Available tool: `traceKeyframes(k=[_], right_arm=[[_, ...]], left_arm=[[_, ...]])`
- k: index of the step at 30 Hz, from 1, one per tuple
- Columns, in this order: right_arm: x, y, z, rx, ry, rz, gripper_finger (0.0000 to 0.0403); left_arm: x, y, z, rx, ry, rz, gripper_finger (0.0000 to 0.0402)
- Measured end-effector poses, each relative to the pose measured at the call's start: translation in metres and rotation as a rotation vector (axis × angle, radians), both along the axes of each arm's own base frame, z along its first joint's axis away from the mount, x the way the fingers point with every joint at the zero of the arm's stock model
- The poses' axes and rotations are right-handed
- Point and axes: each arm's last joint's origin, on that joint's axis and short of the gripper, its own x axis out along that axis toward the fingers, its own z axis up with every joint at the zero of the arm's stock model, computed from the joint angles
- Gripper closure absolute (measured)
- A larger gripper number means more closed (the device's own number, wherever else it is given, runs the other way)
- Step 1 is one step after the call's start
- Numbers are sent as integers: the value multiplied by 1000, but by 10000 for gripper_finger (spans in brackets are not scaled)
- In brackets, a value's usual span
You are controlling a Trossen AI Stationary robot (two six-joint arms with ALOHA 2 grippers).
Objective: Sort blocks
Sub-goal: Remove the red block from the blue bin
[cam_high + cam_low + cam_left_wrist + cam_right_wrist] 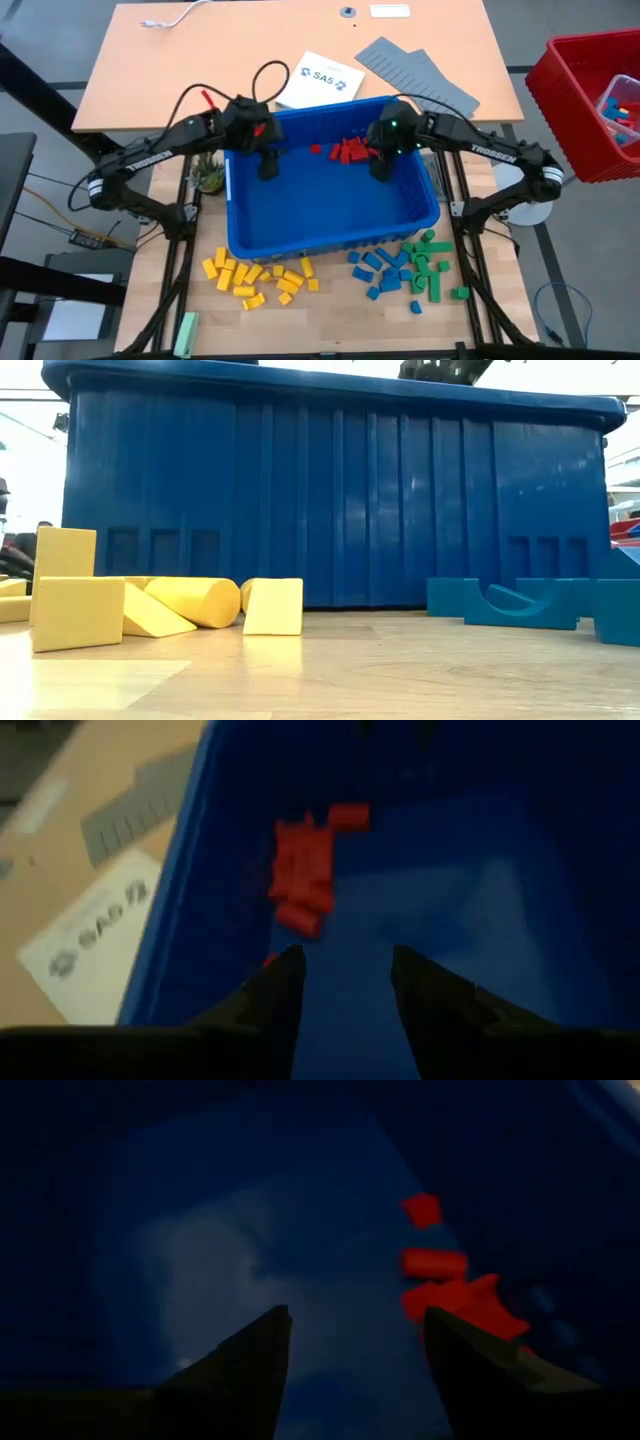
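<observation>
Red blocks (pixel 348 151) lie heaped at the far side of the blue bin (pixel 330 235); yellow blocks (pixel 258 277), blue blocks (pixel 378 272) and green blocks (pixel 432 262) lie in separate groups on the table in front of it. Judged light, rigid, smooth plastic; best pinched across the flat long sides. Left gripper (pixel 345 970) and right gripper (pixel 355 1325) hang above the bin, jaws spread, holding nothing, clear of the red heap.

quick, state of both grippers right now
left gripper: open, empty, above the blue bin.
right gripper: open, empty, above the blue bin.
</observation>
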Motion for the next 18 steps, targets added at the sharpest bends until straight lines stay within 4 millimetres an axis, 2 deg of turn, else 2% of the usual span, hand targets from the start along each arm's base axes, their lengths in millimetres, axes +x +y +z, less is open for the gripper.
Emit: traceKeyframes(k=[2, 6, 12, 18], right_arm=[[-1, -9, -9, -4, -10, -31, 188], [-4, -23, -19, -79, -1, -145, 188], [-5, -28, -20, -159, 9, -240, 189], [3, -32, -9, -178, -136, -271, 187]], left_arm=[[-2, 14, -17, -13, 25, 24, 239], [-9, 35, -39, -72, -7, 50, 239], [-17, 56, -58, -54, -139, 75, 239], [-15, 74, -78, 8, -383, 127, 239]])
